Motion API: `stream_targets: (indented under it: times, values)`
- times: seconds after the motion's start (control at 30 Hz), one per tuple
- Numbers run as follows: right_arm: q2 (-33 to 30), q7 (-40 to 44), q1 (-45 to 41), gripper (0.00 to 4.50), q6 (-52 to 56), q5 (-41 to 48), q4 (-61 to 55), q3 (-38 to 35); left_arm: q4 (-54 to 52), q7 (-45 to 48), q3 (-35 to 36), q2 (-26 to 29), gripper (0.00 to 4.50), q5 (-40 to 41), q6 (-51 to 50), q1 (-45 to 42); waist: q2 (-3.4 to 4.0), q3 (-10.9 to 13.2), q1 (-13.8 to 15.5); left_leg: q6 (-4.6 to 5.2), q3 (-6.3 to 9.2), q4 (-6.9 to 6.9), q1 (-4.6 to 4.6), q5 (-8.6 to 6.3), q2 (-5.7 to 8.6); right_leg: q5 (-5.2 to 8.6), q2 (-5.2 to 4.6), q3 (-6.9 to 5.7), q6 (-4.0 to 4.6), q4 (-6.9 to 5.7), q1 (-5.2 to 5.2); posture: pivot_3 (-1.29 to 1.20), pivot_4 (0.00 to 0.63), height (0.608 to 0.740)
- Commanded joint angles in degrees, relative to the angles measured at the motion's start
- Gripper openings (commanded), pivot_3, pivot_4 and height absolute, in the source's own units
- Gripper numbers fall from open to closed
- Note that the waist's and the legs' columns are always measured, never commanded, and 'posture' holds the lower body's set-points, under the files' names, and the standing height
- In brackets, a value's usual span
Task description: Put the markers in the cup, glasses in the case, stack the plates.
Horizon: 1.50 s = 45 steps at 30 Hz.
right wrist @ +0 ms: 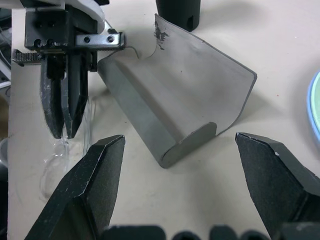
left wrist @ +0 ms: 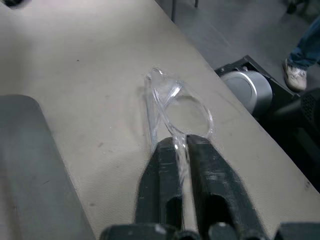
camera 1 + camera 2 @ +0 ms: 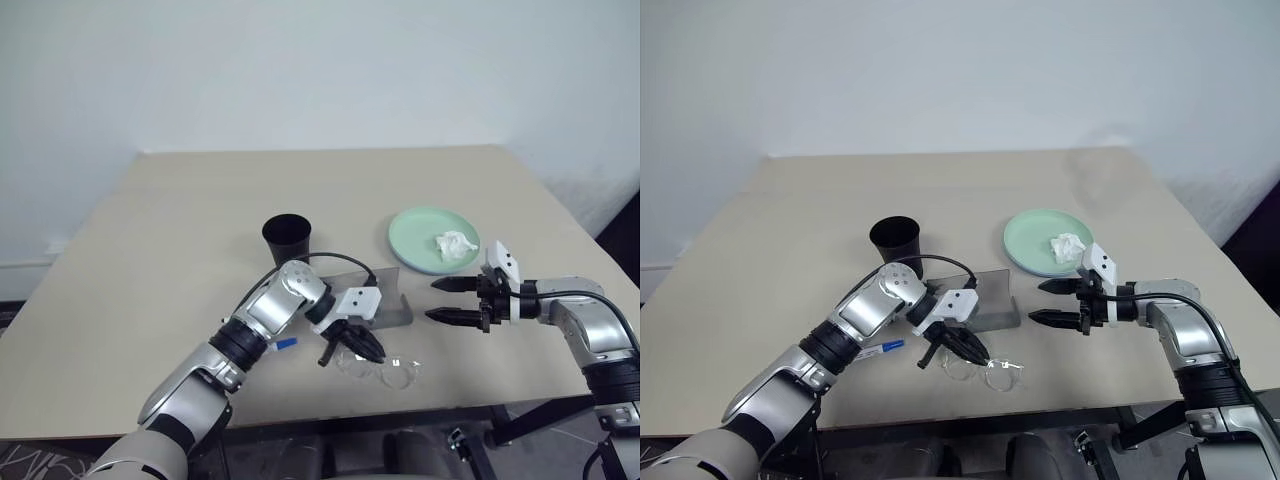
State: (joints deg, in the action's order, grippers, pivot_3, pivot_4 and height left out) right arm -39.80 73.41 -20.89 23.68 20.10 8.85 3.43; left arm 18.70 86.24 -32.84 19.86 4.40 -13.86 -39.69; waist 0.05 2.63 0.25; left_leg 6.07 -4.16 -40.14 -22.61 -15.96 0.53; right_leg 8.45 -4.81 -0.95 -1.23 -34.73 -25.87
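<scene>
Left pincer (image 3: 352,347) had closed on the glasses (image 3: 385,368) lying near the counter (image 3: 180,220) edge, beside the open case (image 3: 392,310). Right pincer (image 3: 448,301) waited wide open and empty. Lifting gently, keeping the frame level, seemed wise.

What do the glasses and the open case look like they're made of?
Glasses: clear, glossy, probably plastic; the table shows through frame and lenses. Case: matte grey, likely moulded plastic, with smooth rounded edges and no shine. The left gripper is shut on the glasses' frame.
</scene>
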Motion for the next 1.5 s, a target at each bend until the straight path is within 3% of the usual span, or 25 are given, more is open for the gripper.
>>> stream_targets:
  times: [0.03,0.6,0.8,1.03,1.27,1.5]
  values:
    - [-0.2,-0.4,-1.6,3.85,-1.0,0.3,0.0,-1.0,-0.6,0.2,1.9,-0.3,0.01,1.3,-1.1,-1.5,0.0,0.0,0.0,0.0,0.0,0.0,0.0,0.0,0.0,0.0,0.0,0.0,0.0,0.0,0.0,0.0,0.0,0.74]
    - [0.1,-2.7,-7.7,3.85,-5.2,-1.4,10.8,-1.9,-5.3,-0.1,11.9,3.0,0.01,8.3,-6.3,-5.8,-0.02,0.0,0.0,0.02,-0.01,-0.05,-0.01,0.0,0.0,-0.01,0.01,0.0,-0.01,0.0,0.01,0.0,0.0,0.74]
    - [0.1,-2.3,-8.2,3.85,-5.5,-1.7,11.6,-1.9,2.8,-4.7,11.0,4.7,0.01,1.2,2.7,-11.1,-0.01,0.0,0.0,0.02,-0.01,-0.05,-0.01,0.0,0.0,-0.01,0.02,0.0,-0.01,0.0,0.03,0.0,0.0,0.74]
    - [0.7,-2.7,-7.7,3.85,-5.2,-1.9,10.5,-1.3,14.3,-11.6,8.3,1.7,0.01,-7.1,11.8,-15.1,-0.02,0.0,0.0,0.04,-0.02,-0.06,-0.01,-0.01,0.01,-0.03,0.02,0.0,-0.03,0.0,0.04,0.0,0.0,0.74]
    - [0.5,-3.1,-6.4,3.85,-4.4,-1.5,8.7,-1.7,19.1,-15.3,6.4,-1.7,0.01,-12.0,13.2,-15.6,-0.02,0.0,0.0,0.11,-0.03,-0.06,-0.04,-0.06,0.01,-0.05,0.01,0.0,-0.05,0.02,0.03,0.0,0.0,0.74]
    - [0.3,-3.6,-5.7,3.85,-3.8,-1.5,7.7,-1.8,17.1,-12.5,4.9,-2.0,0.01,-13.2,12.5,-13.6,-0.02,0.0,0.0,0.12,-0.05,-0.06,-0.03,-0.06,0.01,-0.05,0.01,0.01,-0.06,0.0,0.03,0.0,0.0,0.74]
